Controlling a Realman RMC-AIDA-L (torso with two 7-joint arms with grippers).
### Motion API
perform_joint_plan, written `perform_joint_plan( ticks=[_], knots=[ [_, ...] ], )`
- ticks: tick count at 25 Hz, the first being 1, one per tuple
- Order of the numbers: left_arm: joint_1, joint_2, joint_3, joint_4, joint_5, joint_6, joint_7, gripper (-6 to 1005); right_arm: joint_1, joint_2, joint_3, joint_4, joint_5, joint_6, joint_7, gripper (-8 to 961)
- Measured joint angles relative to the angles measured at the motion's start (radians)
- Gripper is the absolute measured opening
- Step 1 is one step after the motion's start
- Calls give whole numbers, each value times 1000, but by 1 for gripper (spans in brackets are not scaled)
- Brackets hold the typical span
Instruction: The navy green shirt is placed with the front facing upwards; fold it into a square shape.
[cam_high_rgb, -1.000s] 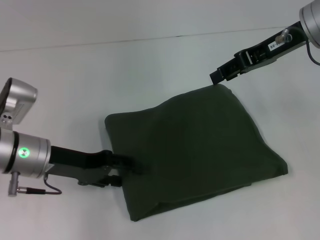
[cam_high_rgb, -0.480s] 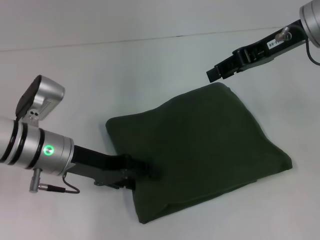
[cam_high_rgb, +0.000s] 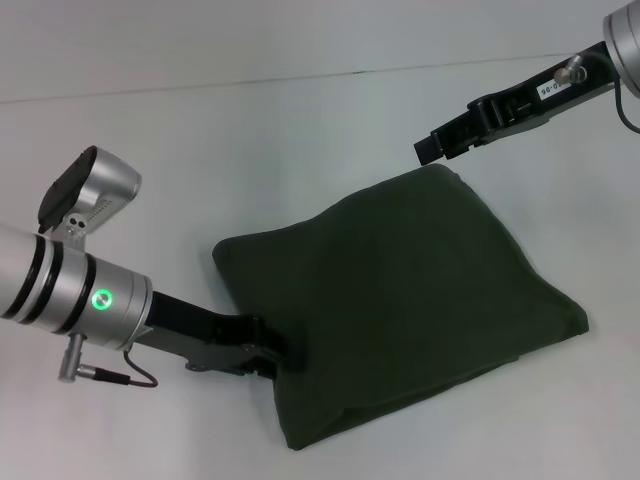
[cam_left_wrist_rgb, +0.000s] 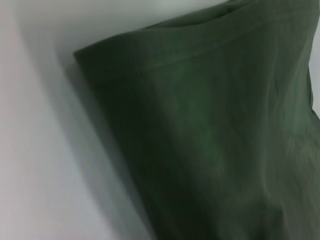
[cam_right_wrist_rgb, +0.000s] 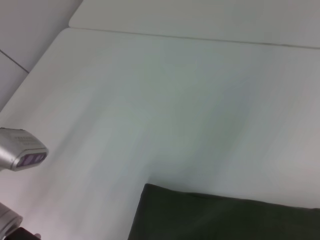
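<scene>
The navy green shirt (cam_high_rgb: 400, 290) lies folded into a rough, slightly skewed square on the white table (cam_high_rgb: 200, 150), with plain green cloth facing up and no lettering showing. My left gripper (cam_high_rgb: 272, 355) is low at the shirt's near-left edge, its tip against the cloth. In the left wrist view the shirt (cam_left_wrist_rgb: 210, 125) fills most of the picture, a folded corner toward the table. My right gripper (cam_high_rgb: 428, 152) hangs just above and beyond the shirt's far corner, apart from it. The right wrist view catches only the shirt's far edge (cam_right_wrist_rgb: 225, 220).
Bare white tabletop surrounds the shirt on all sides. A seam line (cam_high_rgb: 300, 78) runs across the table at the back. Part of my left arm's silver housing (cam_right_wrist_rgb: 20, 152) shows in the right wrist view.
The right gripper has lifted off the far corner it touched a second ago. The left arm swung in and its tip is still at the cloth's near-left edge. The shirt shifted slightly toward the near right.
</scene>
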Motion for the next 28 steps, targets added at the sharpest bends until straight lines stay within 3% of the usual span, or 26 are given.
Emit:
perform_joint_plan(
  ticks=[7,9,16,28],
  knots=[
    [5,4,-4,-1,0,5,0,344,0,-1,2,8,0,5,0,484],
    [5,4,-2,-1,0,5,0,115,0,-1,3,8,0,6,0,484],
    [23,24,3,-33,0,15,-8,68,0,-2,10,12,0,7,2,485],
    [78,131,-22,-69,2,37,-36,67,2,-1,14,13,0,13,8,485]
  ],
)
